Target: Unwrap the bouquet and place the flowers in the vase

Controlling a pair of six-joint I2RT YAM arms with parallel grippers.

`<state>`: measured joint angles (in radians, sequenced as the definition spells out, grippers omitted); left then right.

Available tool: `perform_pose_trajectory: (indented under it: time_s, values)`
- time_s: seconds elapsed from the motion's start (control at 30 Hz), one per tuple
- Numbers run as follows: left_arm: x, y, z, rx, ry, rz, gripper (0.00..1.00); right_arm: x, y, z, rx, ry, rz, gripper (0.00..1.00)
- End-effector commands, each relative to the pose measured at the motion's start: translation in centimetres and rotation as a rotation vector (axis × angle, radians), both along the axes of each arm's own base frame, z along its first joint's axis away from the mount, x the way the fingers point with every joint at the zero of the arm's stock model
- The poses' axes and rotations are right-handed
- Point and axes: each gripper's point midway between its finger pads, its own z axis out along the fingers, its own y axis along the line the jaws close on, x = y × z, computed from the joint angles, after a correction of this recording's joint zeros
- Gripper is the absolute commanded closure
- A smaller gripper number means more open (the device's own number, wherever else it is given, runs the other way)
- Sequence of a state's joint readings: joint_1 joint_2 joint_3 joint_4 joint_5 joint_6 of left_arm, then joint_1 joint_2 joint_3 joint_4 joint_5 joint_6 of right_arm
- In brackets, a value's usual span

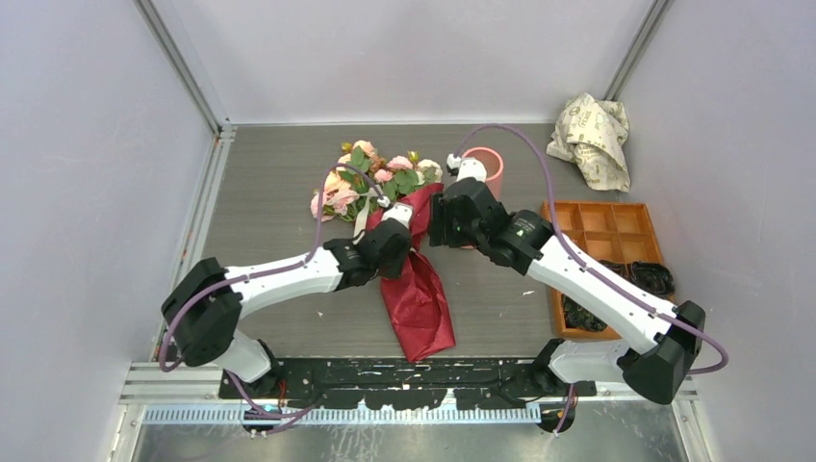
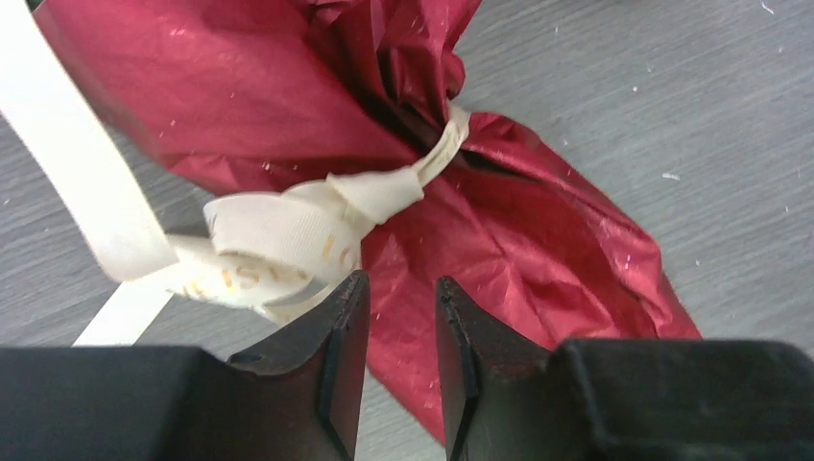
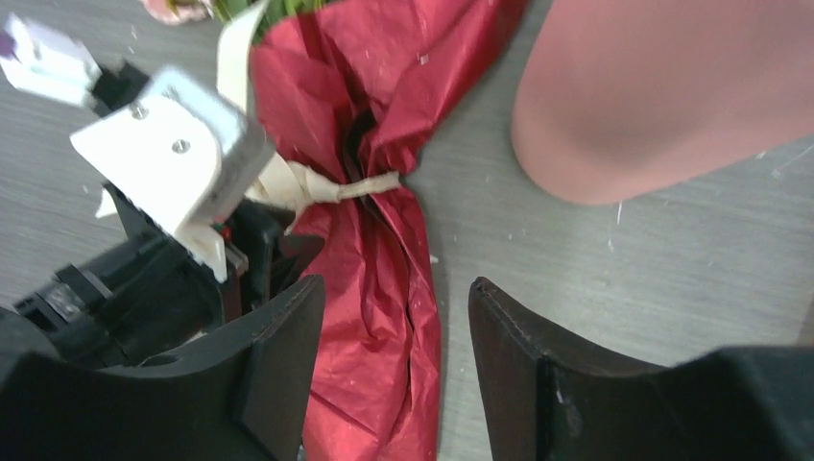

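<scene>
Nearest the arm bases, the tapered tail of the bouquet (image 1: 418,294) lies flat on the counter (image 1: 269,221), its dark red paper pointing toward the near edge. The right end effector (image 3: 395,288) hangs with its jaws wide, well above and to the right of the paper's narrow neck, gripping nothing. Opposite it sits the left end effector (image 2: 400,284), jaws only narrowly apart and empty. A loop of the cream ribbon (image 2: 278,230) lies right against its left finger, though I cannot tell whether they touch. A little further on, the knot (image 2: 379,192) cinches the paper tight, so the wrap is not yet undone.

The step in hand looks like loosening that tie. To do it well, the right end effector should close on the neck below the knot and pin it so the bundle cannot slide. The left should take a free tail of ribbon, not the loop, and pull it along the counter away from the knot. Pinching paper together with ribbon would likely tear it or drag everything.

Beyond the knot the flowers (image 1: 370,178) fan out toward the back, lying down. The vase (image 1: 493,162) stands upright just right of them, close to the right wrist, where a careless swing could tip it. Further right sits an orange tray (image 1: 616,223), with crumpled cream paper (image 1: 590,135) in the far corner.
</scene>
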<state>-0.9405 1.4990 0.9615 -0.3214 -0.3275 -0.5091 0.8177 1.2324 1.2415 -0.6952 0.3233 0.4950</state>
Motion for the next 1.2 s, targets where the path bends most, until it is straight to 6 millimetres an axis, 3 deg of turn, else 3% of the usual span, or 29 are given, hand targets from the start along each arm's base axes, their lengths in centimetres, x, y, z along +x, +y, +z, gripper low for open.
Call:
perform_pose_trajectory:
  time_s: [0.0,0.17,0.33,0.5,0.7,0.87,0.93,1.0,1.17]
  values:
    - [2.3,-1.7,0.5,-0.035,-0.057,0.044,0.68,-0.3,1.7,-1.2,0.1,0.038,0.01,0.4]
    - [3.2,1.0,-1.7,0.043,-0.069,0.18,0.69,-0.4,2.7,-3.6,0.109,0.086,0.024,0.42]
    - [5.5,6.6,-1.8,0.099,-0.076,0.338,0.68,0.1,4.2,-5.9,0.097,0.13,0.049,0.47]
    - [7.6,12.3,-2.1,0.036,-0.024,0.495,0.7,1.1,5.8,-8.1,0.091,0.166,0.06,0.5]
    - [7.1,12.4,0.0,-0.043,-0.039,0.457,0.7,3.2,7.7,-10.3,0.012,0.179,0.085,0.51]
    - [5.7,12.5,1.3,-0.111,-0.054,0.443,0.71,4.8,10.4,-9.8,-0.03,0.153,0.144,0.51]
    - [4.8,13.1,3.0,-0.148,-0.074,0.463,0.72,5.3,11.9,-9.3,-0.015,0.138,0.183,0.51]
    - [3.8,14.9,5.5,-0.17,-0.127,0.532,0.72,5.6,13.6,-9.1,0.013,0.137,0.225,0.51]
    - [0.4,22.5,14.6,-0.208,-0.376,0.772,0.7,5.8,17.6,-8.0,0.04,0.109,0.342,0.51]
